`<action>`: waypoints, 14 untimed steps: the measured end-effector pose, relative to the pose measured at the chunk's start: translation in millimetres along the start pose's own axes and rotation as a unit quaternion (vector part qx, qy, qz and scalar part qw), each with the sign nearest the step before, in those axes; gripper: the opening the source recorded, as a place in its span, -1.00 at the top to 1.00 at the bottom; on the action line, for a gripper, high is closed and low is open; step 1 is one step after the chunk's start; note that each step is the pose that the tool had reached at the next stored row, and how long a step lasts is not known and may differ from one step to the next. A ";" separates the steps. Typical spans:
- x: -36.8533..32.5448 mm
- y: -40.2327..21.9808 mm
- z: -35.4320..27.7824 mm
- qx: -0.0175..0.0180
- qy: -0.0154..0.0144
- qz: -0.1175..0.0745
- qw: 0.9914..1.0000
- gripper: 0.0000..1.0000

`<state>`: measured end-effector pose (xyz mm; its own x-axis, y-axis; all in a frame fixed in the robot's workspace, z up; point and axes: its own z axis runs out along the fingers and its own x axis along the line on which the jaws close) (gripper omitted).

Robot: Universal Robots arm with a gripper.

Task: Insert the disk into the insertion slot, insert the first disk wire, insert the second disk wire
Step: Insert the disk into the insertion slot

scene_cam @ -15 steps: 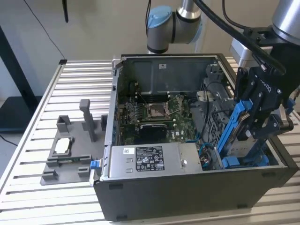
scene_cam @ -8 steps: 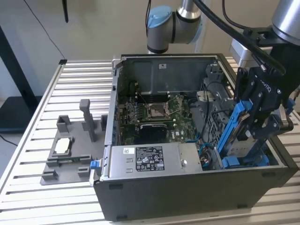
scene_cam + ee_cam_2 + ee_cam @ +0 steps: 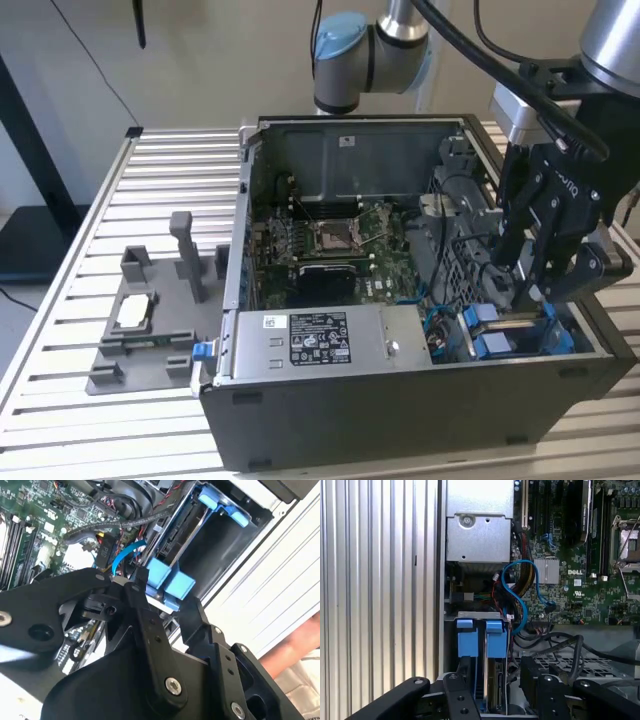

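Gripper [image 3: 520, 292] hangs over the case's [image 3: 400, 410] near corner on the exterior view's right, straddling the disk [image 3: 492, 682]. Disk stands on edge inside the insertion slot [image 3: 215, 555], with blue tabs [image 3: 495, 639] at its exposed end. I cannot tell whether the gripper clamps it.

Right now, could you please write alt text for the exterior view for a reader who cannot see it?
The gripper hangs low inside the open computer case at the exterior view's right, over the blue-tabbed insertion slot. A green motherboard fills the case's middle; a grey fixture sits on the slatted table beside it.
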<state>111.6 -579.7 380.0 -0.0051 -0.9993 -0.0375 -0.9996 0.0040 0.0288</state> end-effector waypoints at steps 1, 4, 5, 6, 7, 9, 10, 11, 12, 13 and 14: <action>0.0 0.0 0.1 0.000 0.000 0.000 1.000 -0.06; 0.0 0.0 0.2 0.000 0.000 0.000 1.000 -0.06; 0.0 0.0 0.2 0.000 0.000 0.000 1.000 -0.06; 0.0 0.0 0.3 0.000 0.000 0.000 1.000 -0.06; 0.0 0.0 0.3 0.000 0.000 0.000 1.000 -0.06; 0.0 0.0 0.4 0.000 0.000 0.000 1.000 -0.06; 0.0 0.0 0.4 0.000 0.000 0.000 1.000 -0.06; 0.0 0.0 0.5 0.000 0.000 0.000 1.000 -0.06; 0.0 0.0 0.5 0.000 0.000 0.000 1.000 -0.06; -0.1 0.0 0.6 0.000 0.000 0.000 1.000 -0.06; -0.7 0.0 0.2 0.000 0.000 0.000 1.000 -0.06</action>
<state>111.6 -578.9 379.8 -0.0051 -0.9993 -0.0380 -0.9996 0.0040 0.0288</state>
